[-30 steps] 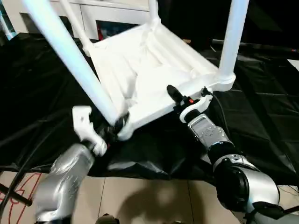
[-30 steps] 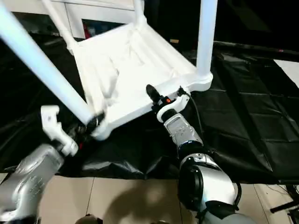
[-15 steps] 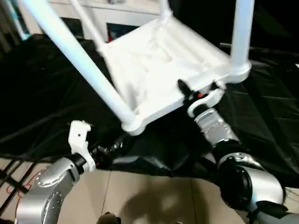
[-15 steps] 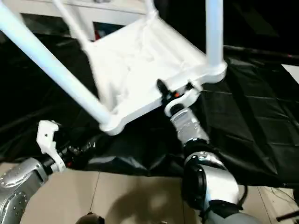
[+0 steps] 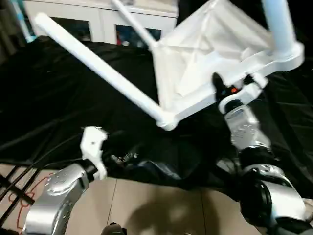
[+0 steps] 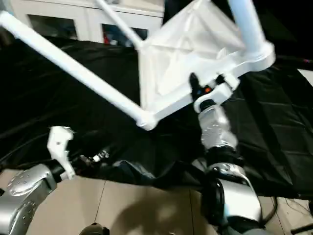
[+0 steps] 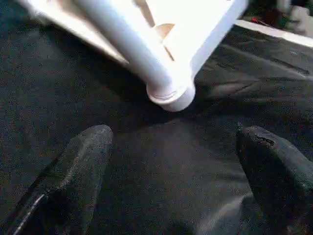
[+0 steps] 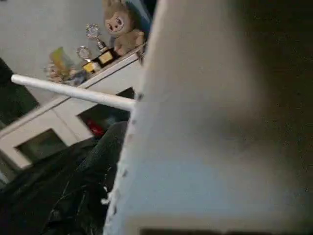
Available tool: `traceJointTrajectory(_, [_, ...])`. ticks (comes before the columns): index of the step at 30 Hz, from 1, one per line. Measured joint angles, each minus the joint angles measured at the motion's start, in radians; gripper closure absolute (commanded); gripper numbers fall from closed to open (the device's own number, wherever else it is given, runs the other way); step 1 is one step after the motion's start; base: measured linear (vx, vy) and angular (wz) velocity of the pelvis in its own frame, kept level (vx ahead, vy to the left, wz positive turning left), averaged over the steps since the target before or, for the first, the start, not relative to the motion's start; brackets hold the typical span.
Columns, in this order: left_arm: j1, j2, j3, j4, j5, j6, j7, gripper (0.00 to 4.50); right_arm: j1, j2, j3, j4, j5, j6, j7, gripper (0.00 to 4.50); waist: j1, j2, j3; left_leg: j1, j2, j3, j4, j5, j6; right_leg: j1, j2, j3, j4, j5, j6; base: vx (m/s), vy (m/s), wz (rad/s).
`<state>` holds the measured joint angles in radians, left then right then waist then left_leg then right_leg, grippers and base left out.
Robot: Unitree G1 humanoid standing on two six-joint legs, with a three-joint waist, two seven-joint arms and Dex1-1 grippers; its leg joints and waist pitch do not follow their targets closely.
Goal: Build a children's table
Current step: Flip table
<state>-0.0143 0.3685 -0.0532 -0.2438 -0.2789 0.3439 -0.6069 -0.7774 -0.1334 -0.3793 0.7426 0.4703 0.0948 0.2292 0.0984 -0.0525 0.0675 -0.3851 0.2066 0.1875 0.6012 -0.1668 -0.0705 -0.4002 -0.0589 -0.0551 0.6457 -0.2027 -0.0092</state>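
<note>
We saw the children's table (image 5: 205,54) tipped up on its side above the black sheet (image 5: 58,98) that covered the work table, its ribbed underside turned toward us. One long leg (image 5: 98,68) slanted out from the near corner socket (image 5: 166,120) toward the far left of the sheet, a second leg (image 5: 279,24) rose from the right-hand corner socket, and a third thinner-looking leg (image 5: 132,22) ran off behind the top. The near corner socket hung just above the sheet, not touching it as far as we could judge.

Our right gripper (image 5: 222,88) was pressed against the lower edge of the tabletop, near the right-hand socket; its jaws were clenched on that rim, and the wrist camera looked straight along the white plastic.

Our left gripper (image 7: 176,161) hovered low over the near edge of the sheet, below the near corner socket and apart from it. Its jaws stood released, wide apart, with nothing between them.

Behind the sheet stood a white cabinet (image 5: 98,19) with glass-fronted compartments, a plush toy (image 8: 120,24) and small trophies (image 8: 95,46) on top.
</note>
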Motion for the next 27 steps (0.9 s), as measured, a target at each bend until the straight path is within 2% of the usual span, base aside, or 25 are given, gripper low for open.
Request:
traceJointTrajectory(5, [-0.086,0.046,-0.034,-0.070,0.062,-0.013,-0.009,0.00,0.014,-0.050,0.060,-0.111,-0.052,0.078,-0.029,2.37,-0.006,-0.001,-0.001,0.000,0.000,0.004,0.001,0.001,0.001,0.000,0.000,0.004,0.000,-0.002,0.001,0.000,0.000,0.00])
traceJointTrajectory(12, [-0.191,0.055,-0.036,-0.108,0.069,-0.020,-0.003,0.00,0.030,-0.107,0.136,-0.230,-0.109,0.171,-0.047,2.37,-0.005,-0.004,-0.003,0.001,-0.001,0.008,0.002,0.001,0.001,0.000,0.000,0.009,0.000,-0.003,0.003,0.000,0.000,0.00])
traceJointTrajectory(15, [-0.251,0.054,-0.044,-0.098,0.093,-0.026,0.002,0.00,0.033,-0.128,0.169,-0.285,-0.148,0.225,-0.075,2.37,0.002,-0.005,-0.004,0.001,-0.001,0.008,0.002,0.001,0.001,0.000,0.000,0.010,0.000,-0.003,0.003,0.000,0.000,0.00])
traceJointTrajectory(22, [-0.396,0.078,-0.098,0.000,0.200,-0.113,0.000,0.00,0.035,-0.163,0.279,-0.419,-0.264,0.388,-0.158,2.40,0.011,-0.008,-0.009,0.002,-0.001,0.008,0.003,0.001,0.001,0.003,0.000,0.011,0.000,-0.005,0.010,0.000,0.000,0.00])
traceJointTrajectory(27, [-0.473,0.078,-0.102,0.047,0.232,-0.152,0.001,0.00,0.036,-0.162,0.314,-0.456,-0.299,0.426,-0.167,2.40,0.012,-0.009,-0.013,0.002,-0.001,0.008,0.003,0.001,0.001,0.004,0.000,0.012,0.000,-0.005,0.011,0.000,0.000,0.00])
